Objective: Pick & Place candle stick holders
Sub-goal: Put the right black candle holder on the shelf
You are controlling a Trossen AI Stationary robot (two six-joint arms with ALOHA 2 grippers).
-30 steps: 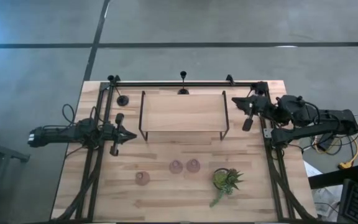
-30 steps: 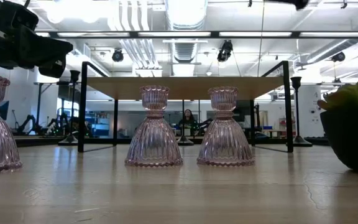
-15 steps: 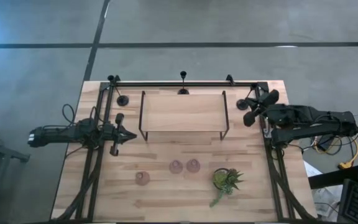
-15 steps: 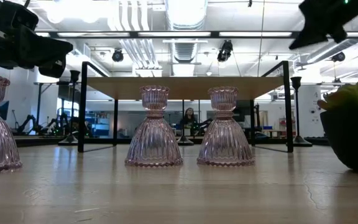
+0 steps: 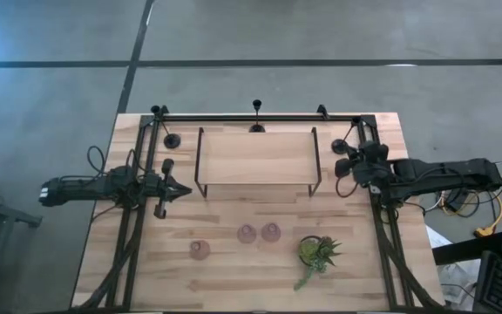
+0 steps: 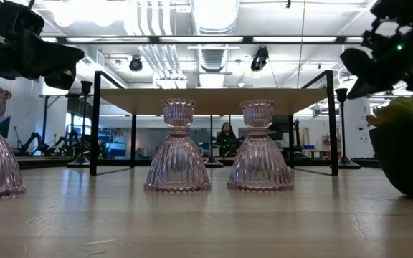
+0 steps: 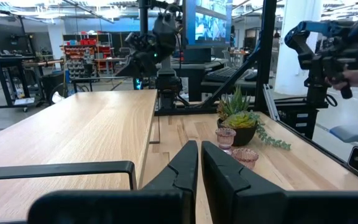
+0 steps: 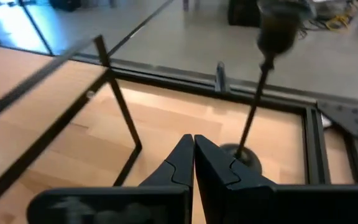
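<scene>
From above, the right gripper [image 5: 345, 162] has swung in from beside the rack's far corner to hang by its right leg, fingers clenched on nothing; the left gripper [image 5: 184, 190] waits unmoved at the rack's left end, fingers also clenched and empty. One black stemmed holder [image 5: 356, 139] stands just beyond the right gripper, two more stand along the back edge, and three pink glass holders [image 5: 246, 233] sit near the front, beside the potted plant [image 5: 317, 253].

At surface level, the pink holders [image 6: 178, 147] stand upright, ribbed and bell-shaped, two close together.

The right wrist view shows the thin stem [image 8: 252, 112] and disc base dead ahead. A judgement: with fingers pressed together, any advance could knock this top-heavy stem over or catch the rack leg [image 8: 123, 106].
</scene>
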